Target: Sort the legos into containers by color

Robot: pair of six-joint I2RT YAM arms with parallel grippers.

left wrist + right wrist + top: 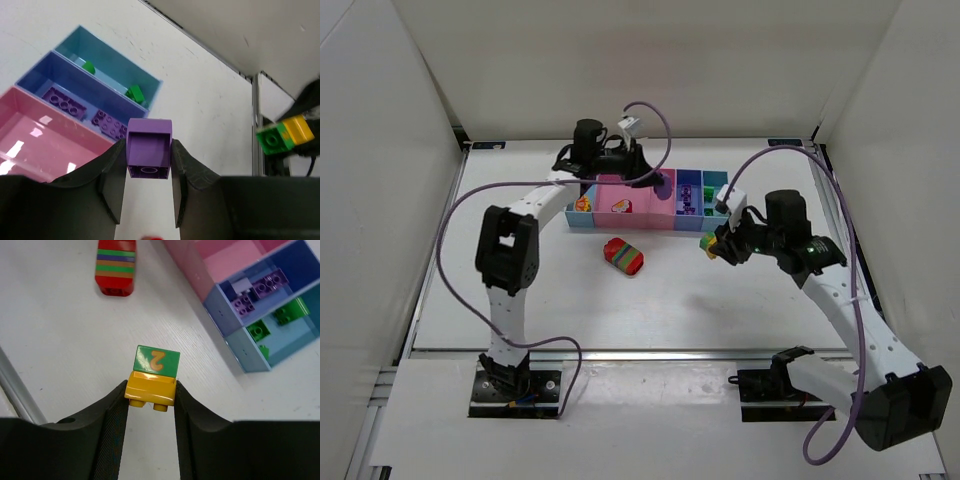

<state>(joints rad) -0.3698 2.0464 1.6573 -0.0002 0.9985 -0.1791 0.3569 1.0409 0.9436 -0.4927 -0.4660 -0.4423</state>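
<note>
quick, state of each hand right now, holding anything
left hand: closed, holding a purple lego
right hand: closed, holding a yellow and green lego chunk

Five bins, one left tool, one right tool, two held legos, one loose striped chunk.

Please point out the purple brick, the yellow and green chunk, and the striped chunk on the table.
purple brick (149, 150), left wrist view, on its front face.
yellow and green chunk (150, 387), right wrist view, on its yellow brick.
striped chunk (624, 256), top external view, on its middle.
</note>
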